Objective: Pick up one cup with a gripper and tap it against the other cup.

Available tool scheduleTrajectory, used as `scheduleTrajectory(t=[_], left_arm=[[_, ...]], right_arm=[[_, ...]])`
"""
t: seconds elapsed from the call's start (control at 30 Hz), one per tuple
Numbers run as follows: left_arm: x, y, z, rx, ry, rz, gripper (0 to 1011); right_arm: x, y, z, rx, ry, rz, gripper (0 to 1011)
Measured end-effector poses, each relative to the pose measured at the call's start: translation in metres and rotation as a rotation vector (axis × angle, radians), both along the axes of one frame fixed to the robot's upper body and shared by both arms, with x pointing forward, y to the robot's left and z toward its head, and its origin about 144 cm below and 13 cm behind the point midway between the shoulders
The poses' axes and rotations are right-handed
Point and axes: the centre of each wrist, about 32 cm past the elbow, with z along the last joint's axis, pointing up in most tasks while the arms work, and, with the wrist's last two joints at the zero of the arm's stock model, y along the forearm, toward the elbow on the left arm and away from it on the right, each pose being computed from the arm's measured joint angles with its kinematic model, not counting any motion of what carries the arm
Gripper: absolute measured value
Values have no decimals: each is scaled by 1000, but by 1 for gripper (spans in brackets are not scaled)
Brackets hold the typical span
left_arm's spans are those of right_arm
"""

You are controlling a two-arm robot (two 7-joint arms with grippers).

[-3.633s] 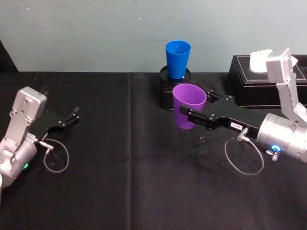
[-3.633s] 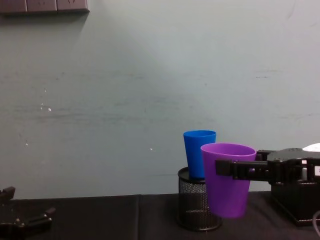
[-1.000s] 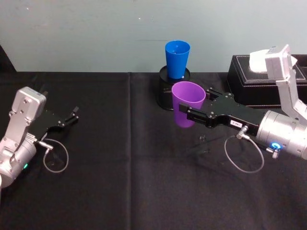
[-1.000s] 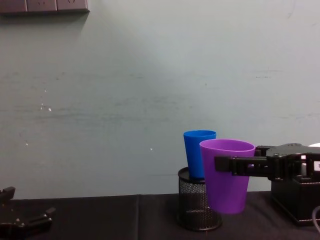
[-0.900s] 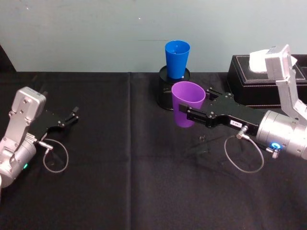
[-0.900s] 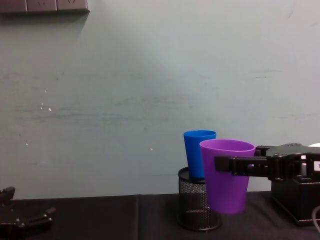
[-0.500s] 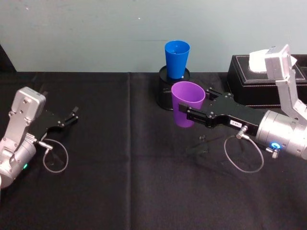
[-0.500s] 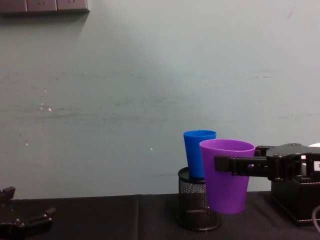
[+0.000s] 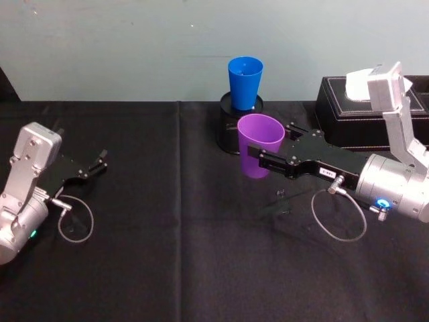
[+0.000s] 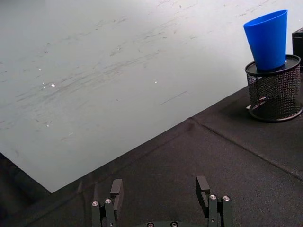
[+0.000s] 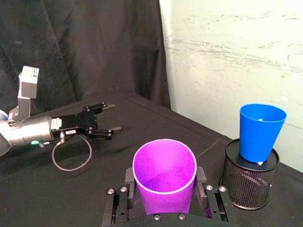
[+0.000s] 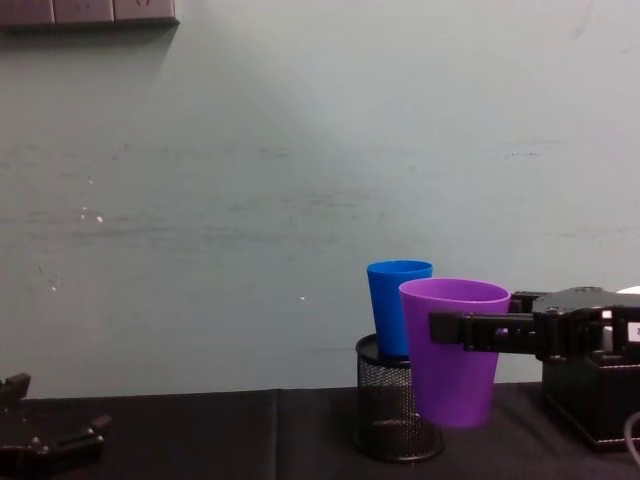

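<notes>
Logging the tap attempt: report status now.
Right gripper shut on purple cup, lifted off the table. Blue cup upright on mesh holder, just beyond. Left gripper open, parked left.

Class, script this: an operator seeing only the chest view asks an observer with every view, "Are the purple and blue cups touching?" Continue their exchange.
Observer: No; the right wrist view shows the purple cup clear of the blue cup.
Operator: How is it gripped?
Observer: The right hand has a finger on each side of it.
Operator: Anything inside?
Observer: Nothing; it is empty.
</notes>
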Motion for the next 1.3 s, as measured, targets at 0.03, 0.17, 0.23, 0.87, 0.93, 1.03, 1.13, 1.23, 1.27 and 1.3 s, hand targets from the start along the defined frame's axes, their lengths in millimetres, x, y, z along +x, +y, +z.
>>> scheduleTrajectory(t=[0.03, 0.17, 0.23, 0.87, 0.93, 1.03, 1.13, 1.23, 1.27, 1.3], left_arm=[[0, 0, 0, 0, 0, 0, 1005], [0, 0, 0, 0, 0, 0, 1005], [0, 0, 0, 0, 0, 0, 1005], [0, 0, 0, 0, 0, 0, 1005], [0, 0, 0, 0, 0, 0, 1005], [0, 0, 0, 0, 0, 0, 1005], [0, 0, 0, 0, 0, 0, 1005], [0, 0, 0, 0, 0, 0, 1005], [0, 0, 0, 0, 0, 0, 1005], [0, 0, 0, 0, 0, 0, 1005]], right_arm=[[0, 0, 0, 0, 0, 0, 736], [0, 0, 0, 0, 0, 0, 737], [0, 0, 0, 0, 0, 0, 736], [0, 0, 0, 0, 0, 0, 737], [0, 0, 0, 0, 0, 0, 736], [0, 0, 0, 0, 0, 0, 736], [0, 0, 0, 0, 0, 0, 737], [0, 0, 0, 0, 0, 0, 737], [0, 0, 0, 0, 0, 0, 736], [0, 0, 0, 0, 0, 0, 736]])
